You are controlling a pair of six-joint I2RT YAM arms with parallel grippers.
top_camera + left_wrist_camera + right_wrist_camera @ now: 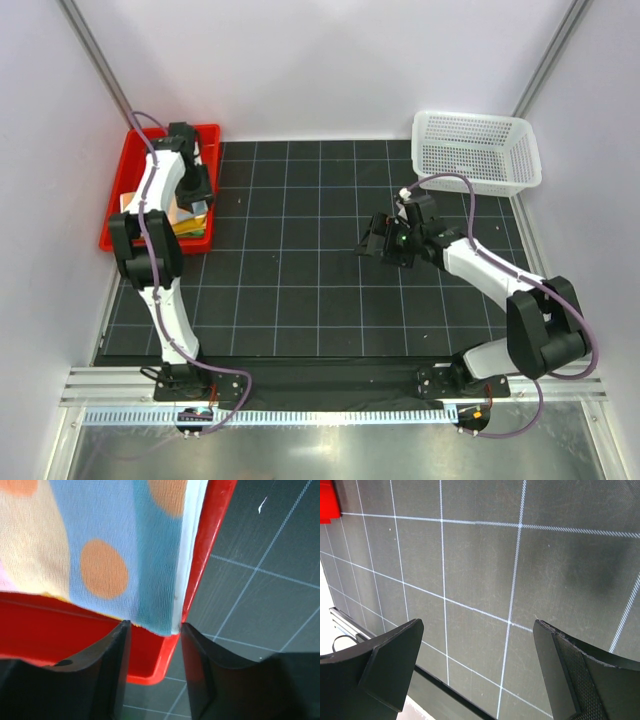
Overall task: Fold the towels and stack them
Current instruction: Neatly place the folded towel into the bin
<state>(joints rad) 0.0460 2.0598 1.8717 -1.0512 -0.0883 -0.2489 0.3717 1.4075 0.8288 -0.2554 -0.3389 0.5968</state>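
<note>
Polka-dot towel (100,540) dips between the left fingers (105,670), grip unclear, at the red tray (60,630); right fingers (395,665) gape empty.

Left arm (160,190) over red tray (112,238) of towels (190,224), right arm (470,262) above mat (300,280), white basket (478,150) behind

We see a dark gridded mat (300,260) bearing a red tray (122,175) far left and a white basket (480,160) far right.

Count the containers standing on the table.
2. The red tray sits at the far-left corner; the white mesh basket sits at the far-right corner. None appears hidden.
</note>
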